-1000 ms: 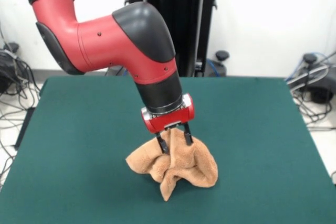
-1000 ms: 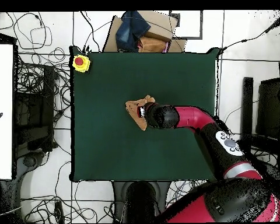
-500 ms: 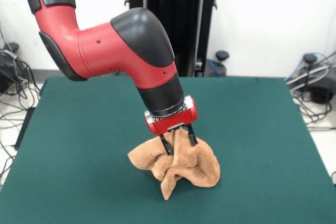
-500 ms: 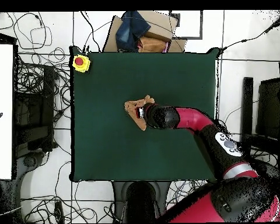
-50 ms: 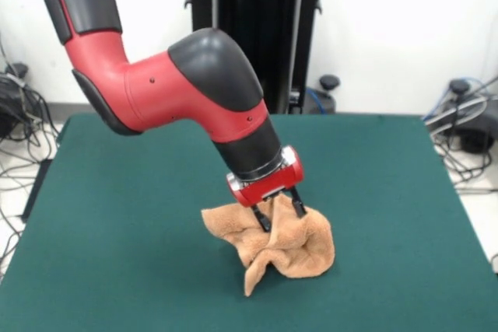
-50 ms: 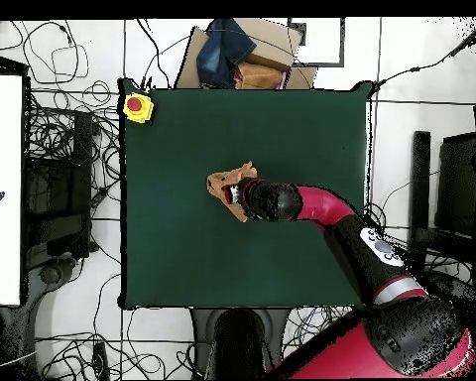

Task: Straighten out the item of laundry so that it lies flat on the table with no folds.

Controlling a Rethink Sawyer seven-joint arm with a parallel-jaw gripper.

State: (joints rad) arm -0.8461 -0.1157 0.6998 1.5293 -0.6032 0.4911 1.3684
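Observation:
The item of laundry is a tan-orange towel, bunched into a crumpled heap with many folds on the green table. My gripper comes down on its top and is open around a raised fold of the cloth, which stands up between the two black fingers. One corner of the towel hangs toward the table's front edge. In the overhead view the towel pokes out to the left of the arm's wrist, which covers the gripper and the rest of the cloth.
A yellow box with a red button sits at one table corner. Cardboard and dark cloth lie beyond the table edge. Cables cover the floor around the table. The red arm stretches over one side of the table.
The gripper has moved right and slightly toward the table's front edge in the front view, dragging the bunched towel along with it. It has stayed open around the fold.

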